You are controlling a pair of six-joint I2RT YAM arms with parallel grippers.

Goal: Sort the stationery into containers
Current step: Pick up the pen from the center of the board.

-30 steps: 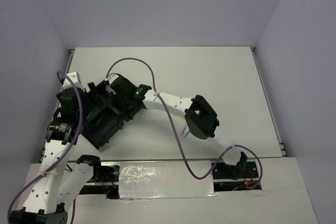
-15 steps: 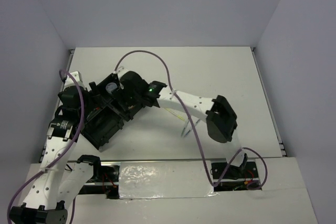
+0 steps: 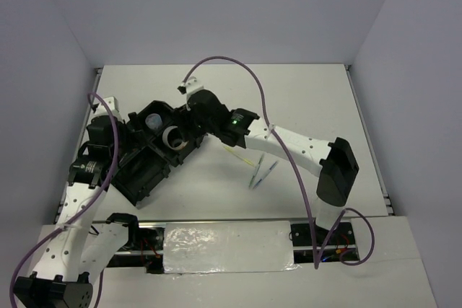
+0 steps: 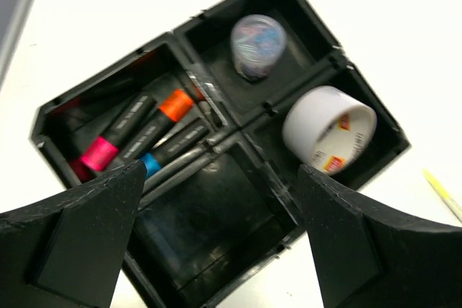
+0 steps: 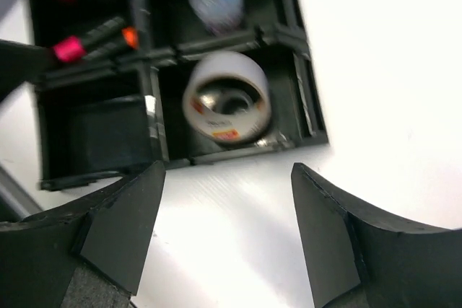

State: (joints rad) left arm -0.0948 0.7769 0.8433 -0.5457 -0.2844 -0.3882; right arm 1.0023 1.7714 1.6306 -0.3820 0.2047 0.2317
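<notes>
The table (image 3: 310, 106) bore the black organiser tray (image 3: 141, 174) on its left side. Above the tray, the left gripper (image 4: 222, 171) and right gripper (image 5: 227, 171) both stood spread wide, grasping nothing. The tape roll (image 4: 328, 131) lay in the tray's rightmost compartment, with the translucent cup (image 4: 258, 45) in the next one. The highlighters (image 4: 144, 135) lay further left, and loose pens (image 3: 261, 172) lay on the table to the right.

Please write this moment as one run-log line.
left gripper: open, empty | right gripper: open, empty | white tape roll: inside black compartmented plastic tray | slim pale pens: loose on table
</notes>
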